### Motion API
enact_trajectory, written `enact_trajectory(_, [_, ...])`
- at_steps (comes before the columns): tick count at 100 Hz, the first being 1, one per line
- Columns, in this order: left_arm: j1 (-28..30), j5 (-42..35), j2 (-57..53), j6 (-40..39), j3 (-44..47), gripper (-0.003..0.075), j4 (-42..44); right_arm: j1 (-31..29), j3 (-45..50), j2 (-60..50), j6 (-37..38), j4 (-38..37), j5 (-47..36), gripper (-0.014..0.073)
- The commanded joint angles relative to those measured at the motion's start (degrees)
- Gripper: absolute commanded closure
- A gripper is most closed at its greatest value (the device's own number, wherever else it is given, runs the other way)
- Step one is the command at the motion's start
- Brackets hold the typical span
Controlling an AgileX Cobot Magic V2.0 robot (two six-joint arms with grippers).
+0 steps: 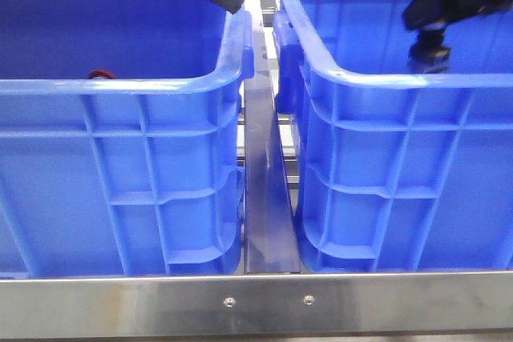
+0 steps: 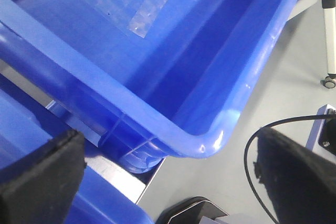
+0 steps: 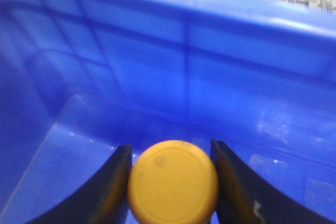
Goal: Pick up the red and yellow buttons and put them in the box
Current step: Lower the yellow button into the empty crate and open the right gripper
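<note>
Nearest the front edge a steel rail (image 1: 256,303) spans the frame, with two blue crates behind it. The left crate (image 1: 120,86) shows a red button (image 1: 100,74) just above its near rim. Over the right crate (image 1: 401,86), the right gripper (image 3: 170,182) clamps the yellow button (image 3: 173,182) between its fingers. The left gripper (image 2: 168,182) hangs spread apart by the crates' far inner corners.
</note>
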Motion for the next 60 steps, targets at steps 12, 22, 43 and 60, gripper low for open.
enact_trajectory(12, [-0.5, -2.5, -1.6, -0.1, -1.7, 0.0100, -2.0, 0.0, -5.9, 3.2, -0.9, 4.3, -2.2, 0.0410])
enact_trajectory(22, [-0.5, -2.5, -1.6, -0.1, -1.7, 0.0100, -2.0, 0.0, -7.5, 5.7, -0.9, 5.9, -2.0, 0.0410])
enact_trajectory(43, [-0.5, -2.4, -1.6, -0.1, -1.7, 0.0100, -2.0, 0.0, -8.2, 8.8, -0.9, 5.9, -3.0, 0.0410])
enact_trajectory(60, [-0.5, -2.4, -1.6, -0.1, -1.7, 0.0100, -2.0, 0.0, -8.2, 8.8, -0.9, 5.9, -3.0, 0.0393])
